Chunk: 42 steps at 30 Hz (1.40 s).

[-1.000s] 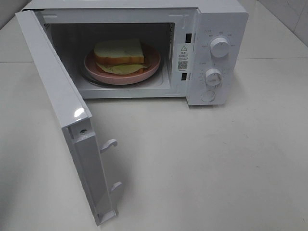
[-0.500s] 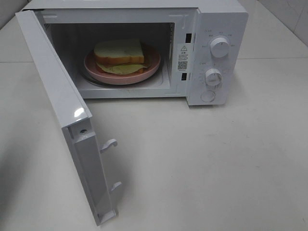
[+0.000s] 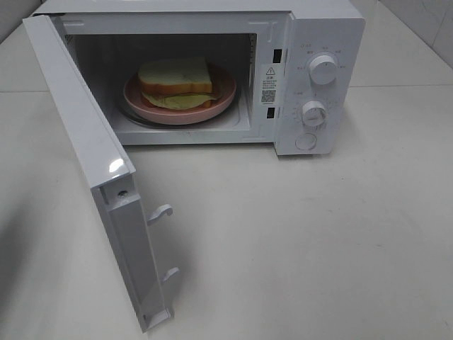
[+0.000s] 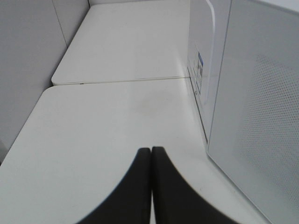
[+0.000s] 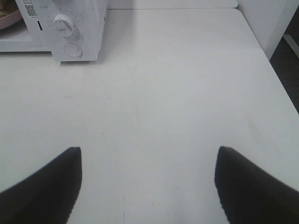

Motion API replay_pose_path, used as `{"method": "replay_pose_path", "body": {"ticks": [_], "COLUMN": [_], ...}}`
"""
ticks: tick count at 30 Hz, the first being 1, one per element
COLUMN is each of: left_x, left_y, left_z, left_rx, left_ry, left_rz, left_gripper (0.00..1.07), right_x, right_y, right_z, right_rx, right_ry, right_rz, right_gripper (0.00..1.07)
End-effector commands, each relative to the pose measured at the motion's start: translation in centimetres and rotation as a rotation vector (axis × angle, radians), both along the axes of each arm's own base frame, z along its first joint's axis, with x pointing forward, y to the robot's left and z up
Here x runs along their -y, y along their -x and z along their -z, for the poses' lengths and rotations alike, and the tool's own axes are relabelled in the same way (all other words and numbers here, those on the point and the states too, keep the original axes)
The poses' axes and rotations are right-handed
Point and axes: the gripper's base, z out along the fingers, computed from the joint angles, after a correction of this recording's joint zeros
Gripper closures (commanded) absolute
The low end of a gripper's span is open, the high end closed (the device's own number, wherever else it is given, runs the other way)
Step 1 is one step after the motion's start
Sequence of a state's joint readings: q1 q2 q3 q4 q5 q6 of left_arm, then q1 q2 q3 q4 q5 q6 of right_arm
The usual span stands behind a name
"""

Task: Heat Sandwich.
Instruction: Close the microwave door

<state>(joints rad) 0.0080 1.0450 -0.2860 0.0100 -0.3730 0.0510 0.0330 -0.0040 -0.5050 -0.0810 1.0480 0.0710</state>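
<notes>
The sandwich [image 3: 175,82], thick white bread with a red and yellow-green filling, lies on a round pink plate [image 3: 224,92] inside the white microwave [image 3: 325,28]. The microwave door [image 3: 92,163] hangs wide open toward the front left. Neither gripper shows in the high view. In the left wrist view my left gripper [image 4: 151,150] is shut and empty, over bare table beside the outer face of the door [image 4: 261,140]. The right wrist view has my right gripper [image 5: 148,151] open with nothing between its fingers, above the table in front of and to the right of the microwave's knobs [image 5: 62,23].
Two knobs [image 3: 323,69] and a round button [image 3: 306,141] sit on the microwave's right panel. Two latch hooks [image 3: 161,211] stick out of the door's edge. A seam between two tabletops [image 4: 121,80] runs behind the left gripper. The table's right edge [image 5: 268,60] is near.
Nothing has visibly moved in the high view; the door, plate and sandwich stay as they were.
</notes>
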Motion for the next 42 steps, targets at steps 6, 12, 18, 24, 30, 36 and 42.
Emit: {"method": "replay_pose_path", "body": {"ticks": [6,12,18,24,30,36,42], "left_x": [0.8,2.0,3.5,4.8,6.8,8.3,10.2], "left_y": [-1.1,-1.8,-2.6,-3.2,-3.6,-4.3,-5.5], "left_z": [1.1,1.9,2.5,3.1,3.6,3.6,4.0], "left_rx": [0.086,0.098,0.120,0.093,0.074,0.070,0.053], "left_ry": [0.029,0.033,0.046,0.055,0.068,0.106,0.125], "left_rz": [0.083,0.224,0.392,0.455,0.502,0.498,0.530], "left_gripper": [1.06,1.06,1.06,1.06,1.06,1.06,1.06], "right_x": [0.0,0.0,0.0,0.0,0.0,0.0,0.0], "right_y": [0.3,0.3,0.3,0.3,0.3,0.3,0.3], "right_z": [0.0,0.0,0.0,0.0,0.0,0.0,0.0], "right_rx": [0.031,0.031,0.031,0.031,0.031,0.031,0.031], "right_ry": [0.012,0.012,0.012,0.012,0.012,0.012,0.012], "right_rz": [-0.001,-0.001,-0.001,-0.001,-0.001,-0.001,-0.001], "right_gripper": [0.31,0.31,0.31,0.31,0.31,0.31,0.31]}}
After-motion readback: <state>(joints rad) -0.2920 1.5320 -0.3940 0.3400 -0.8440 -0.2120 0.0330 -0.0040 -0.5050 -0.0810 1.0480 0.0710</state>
